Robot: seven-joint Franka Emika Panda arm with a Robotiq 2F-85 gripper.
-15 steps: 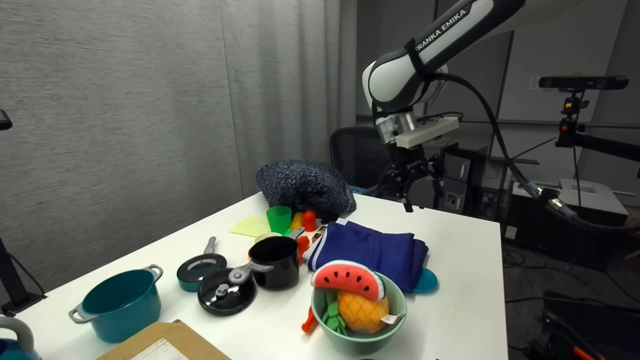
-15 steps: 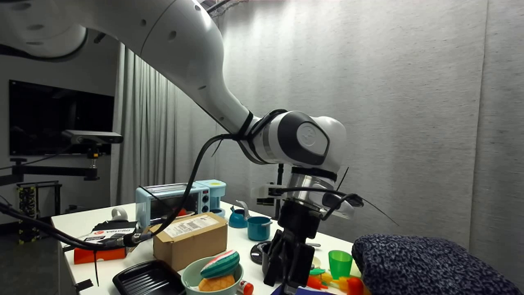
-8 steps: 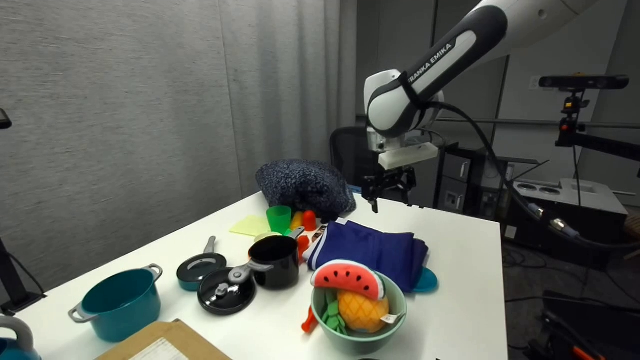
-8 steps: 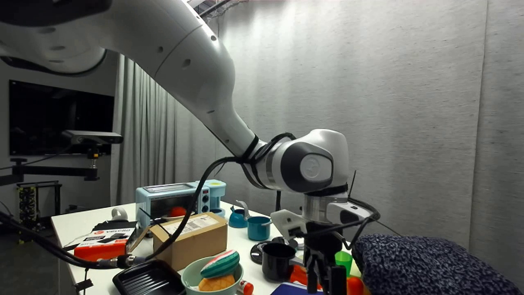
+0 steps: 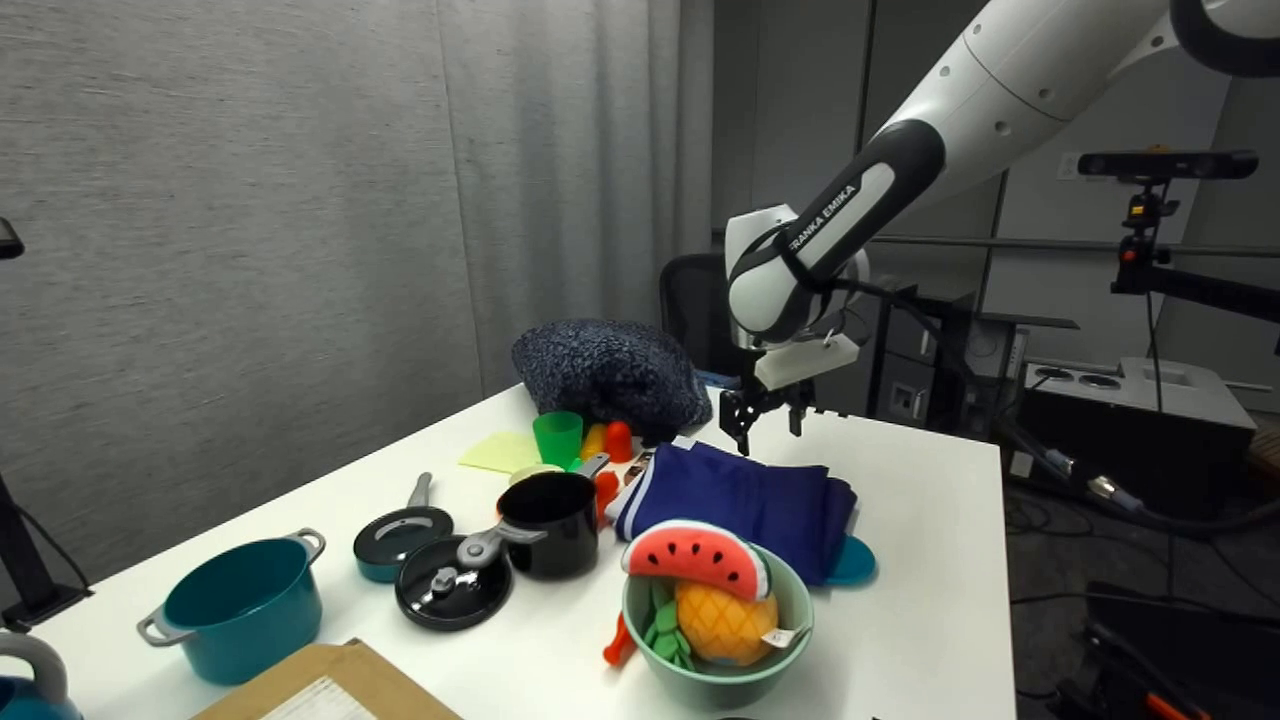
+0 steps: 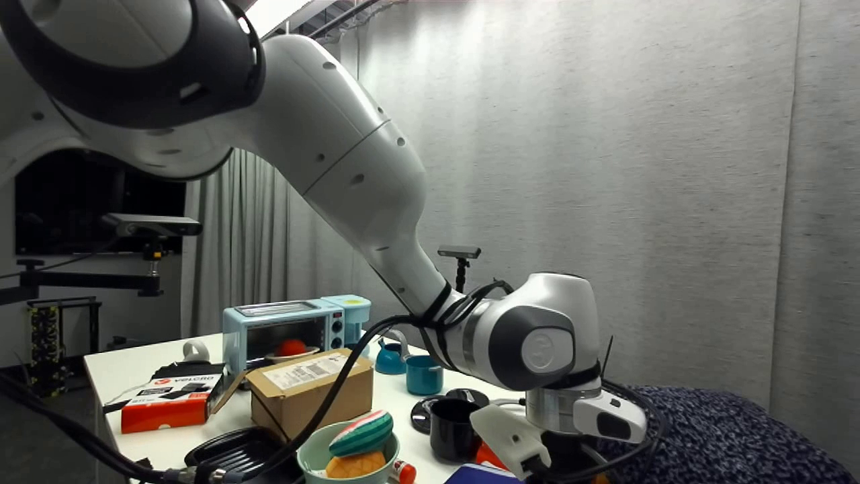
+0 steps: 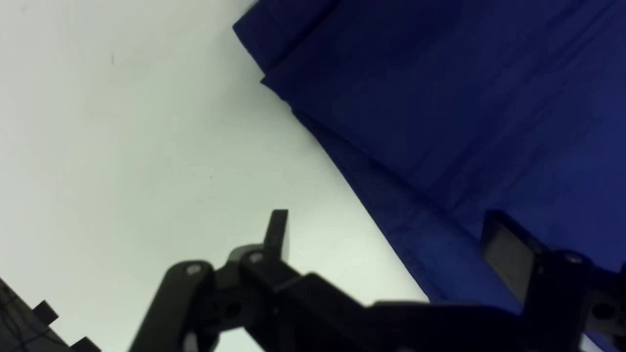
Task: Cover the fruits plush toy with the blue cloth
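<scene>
The blue cloth (image 5: 745, 500) lies rumpled on the white table behind the bowl in an exterior view; a corner also shows in an exterior view (image 6: 480, 476). It fills the right of the wrist view (image 7: 464, 122). The pale green bowl (image 5: 712, 692) holds a plush watermelon slice (image 5: 695, 558) resting on a plush pineapple (image 5: 725, 622). My gripper (image 5: 770, 438) is low at the cloth's far edge. In the wrist view my gripper (image 7: 389, 215) is open and empty, one finger over bare table, the other over cloth. Its fingertips are hidden in an exterior view.
A black pot (image 5: 548, 545) stands left of the cloth, with a black lid (image 5: 453, 590) in front. A navy bumpy mound (image 5: 610, 370) and green cup (image 5: 558, 438) are behind. A teal piece (image 5: 853, 562) pokes out under the cloth. A cardboard box (image 6: 336, 396) stands near the bowl.
My gripper has moved down and a little left in an exterior view, to the cloth's far edge. It stays open. The cloth, bowl and plush fruits have not moved.
</scene>
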